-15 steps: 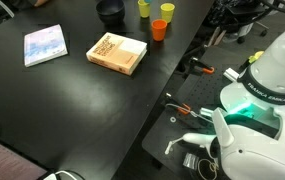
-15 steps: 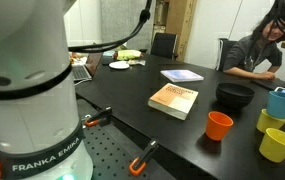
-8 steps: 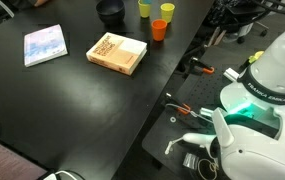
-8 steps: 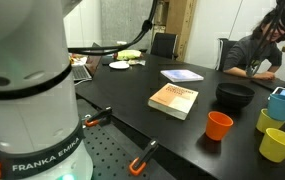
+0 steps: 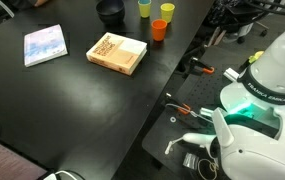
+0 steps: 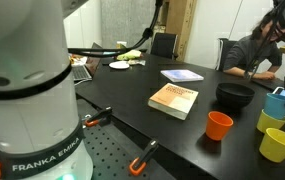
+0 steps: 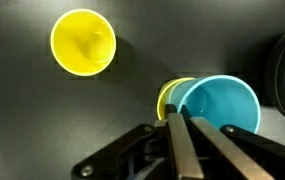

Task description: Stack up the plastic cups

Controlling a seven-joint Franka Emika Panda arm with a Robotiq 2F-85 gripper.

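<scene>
In the wrist view my gripper (image 7: 180,114) is shut, its tips pinching the near rim of the blue cup (image 7: 220,105). The blue cup overlaps a yellow cup (image 7: 169,95) whose rim peeks out at its left; I cannot tell whether it sits inside or hangs just above. A second yellow cup (image 7: 83,42) stands alone, upright and empty. In an exterior view the blue cup (image 6: 279,100) is over a yellow cup (image 6: 271,120), with the other yellow cup (image 6: 279,145) and the orange cup (image 6: 218,125) nearby. The orange cup (image 5: 159,29) also shows in an exterior view.
A dark round bowl (image 6: 234,95) stands close beside the cups. A tan book (image 5: 117,53) and a blue book (image 5: 45,45) lie on the black table (image 5: 62,100). A person (image 6: 257,50) sits behind it. The robot base (image 5: 262,90) stands at the table's side.
</scene>
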